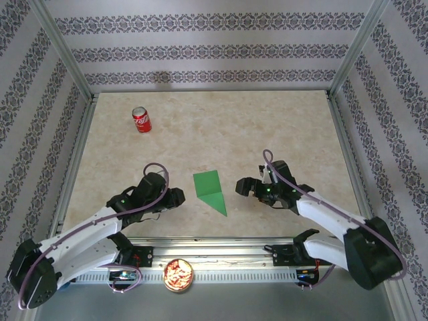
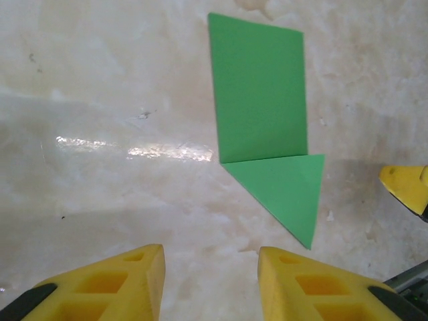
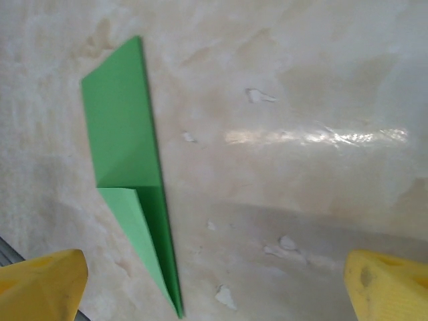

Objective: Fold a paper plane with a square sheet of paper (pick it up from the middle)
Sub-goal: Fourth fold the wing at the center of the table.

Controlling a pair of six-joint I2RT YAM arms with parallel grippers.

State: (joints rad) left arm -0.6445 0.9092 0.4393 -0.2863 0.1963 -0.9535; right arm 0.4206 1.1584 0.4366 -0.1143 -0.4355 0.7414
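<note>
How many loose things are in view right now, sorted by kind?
folded green paper: 1
red soda can: 1
round bowl of pale bits: 1
Total: 3

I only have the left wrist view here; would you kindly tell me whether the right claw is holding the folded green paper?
Observer: No. The right claw stands wide open, and the pointed, folded bright green paper sheet lies flat on the beige marbled table, untouched.
Operator: Thank you. Where does it sit between the arms?
Observer: From above, it lies about midway between the left claw and the right one, tip toward the near edge.
Operator: Is anything else on the table?
Observer: A red soda can stands upright at the far left, well away from the paper.
</note>
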